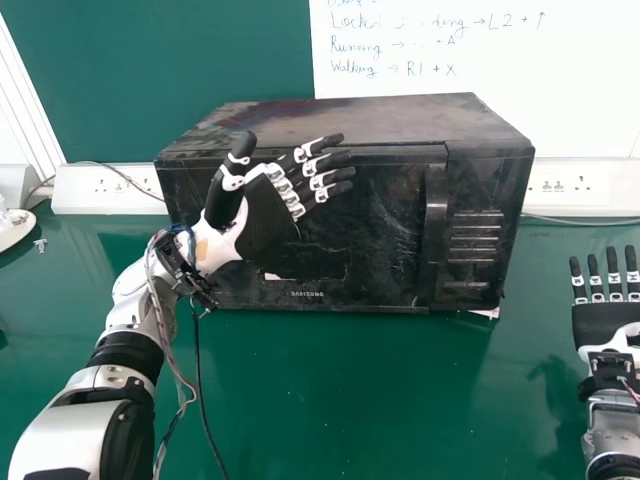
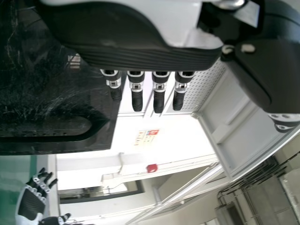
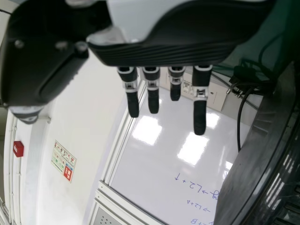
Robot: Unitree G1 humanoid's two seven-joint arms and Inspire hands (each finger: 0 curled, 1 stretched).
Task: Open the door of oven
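Oven [image 1: 400, 125] on the green table [image 1: 330, 400], door [image 1: 375, 225] closed.
I have my left hand [image 1: 268, 215] before the door, fingers straight, thumb apart; whether it touches I can't tell. My right hand [image 1: 600, 322], fingers also straight, is out to the oven's right.

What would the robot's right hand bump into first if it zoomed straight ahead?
Probably the white socket strip at the back, or the whiteboard just above it; I can't tell how high the right hand is. It looks likely to pass beside the black oven.
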